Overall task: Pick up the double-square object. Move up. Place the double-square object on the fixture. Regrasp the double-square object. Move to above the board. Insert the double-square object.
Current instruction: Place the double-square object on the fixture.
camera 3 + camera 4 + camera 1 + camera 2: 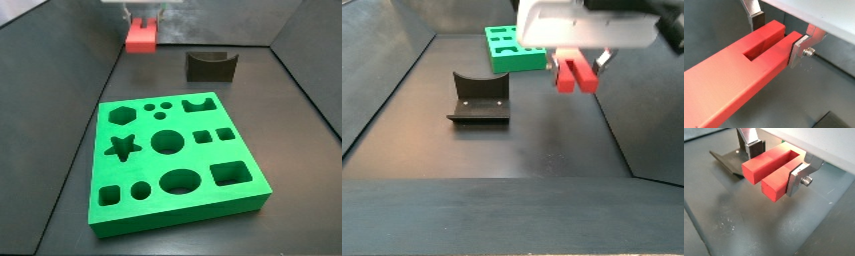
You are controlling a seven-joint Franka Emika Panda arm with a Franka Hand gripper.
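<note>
The double-square object [744,70] is a long red block, and its slotted end sits between the two silver fingers. My gripper [777,35] is shut on it at the slot end, one finger [799,178] pressed flat on a prong and the other on the opposite side. Both square prong ends [765,175] show in a wrist view. In both side views the block [579,75] hangs under the gripper [140,18], off the floor. The dark fixture [478,98] with its curved top stands apart to one side. The green board [174,160] lies flat on the floor.
Dark grey walls enclose the floor on several sides. The fixture [210,65] stands off to one side of the gripper. A corner of the fixture [729,160] shows behind the block in a wrist view.
</note>
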